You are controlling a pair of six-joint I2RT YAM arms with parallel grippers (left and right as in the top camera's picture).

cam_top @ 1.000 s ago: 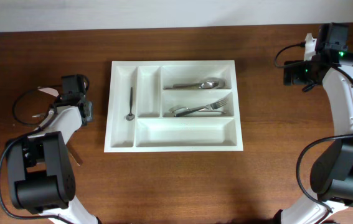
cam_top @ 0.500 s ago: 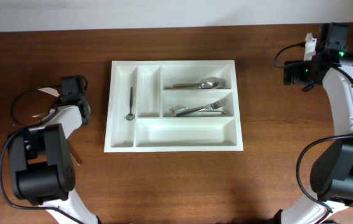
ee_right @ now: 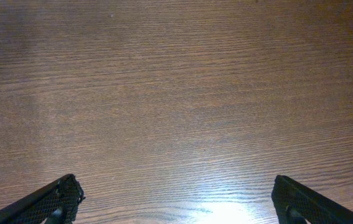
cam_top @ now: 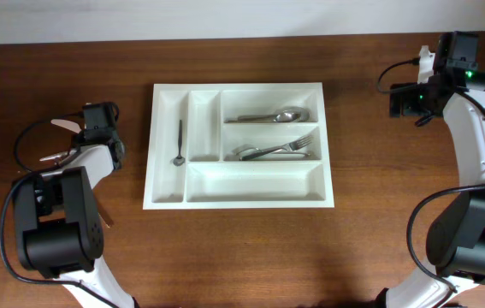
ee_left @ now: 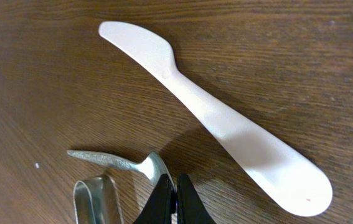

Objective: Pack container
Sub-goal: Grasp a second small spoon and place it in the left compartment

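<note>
centrally on the brown wooden table (cam_top: 242, 257) lies the container (cam_top: 255, 181), a large white rectangular plastic cutlery tray. it sits flat and square to the table edges, between the two arms and well apart from both. it has five compartments: two narrow upright ones on its left side and three long horizontal ones, two stacked at upper right and the widest along the bottom. the top horizontal one holds a metal spoon (cam_top: 275, 115), bowl to the right. the one below it holds forks (cam_top: 278, 151) lying overlapped, tines to the right; how many i cannot tell. the leftmost upright one holds a small dark spoon (cam_top: 180, 141), bowl toward the bottom.

the right gripper (ee_right: 176, 202) hangs over bare wood at the table's far right, jaws spread wide with only wood grain between them. just its two black tips show, at the bottom corners of the wrist view.

the left gripper (ee_left: 171, 190) is at the table's left side, jaws pressed together. just beside it a white plastic knife (ee_left: 213, 118) lies flat on the wood, rounded handle near the tips, blade pointing away. a textured teaspoon (ee_left: 111, 160) lies on the other side, its bowl end running under the closed tips. whether they pinch it or only touch it i cannot tell. a bent metal piece (ee_left: 95, 199) is cut off by the bottom edge, too little showing to name. in the overhead view the left fingers are hidden under the wrist.
</note>
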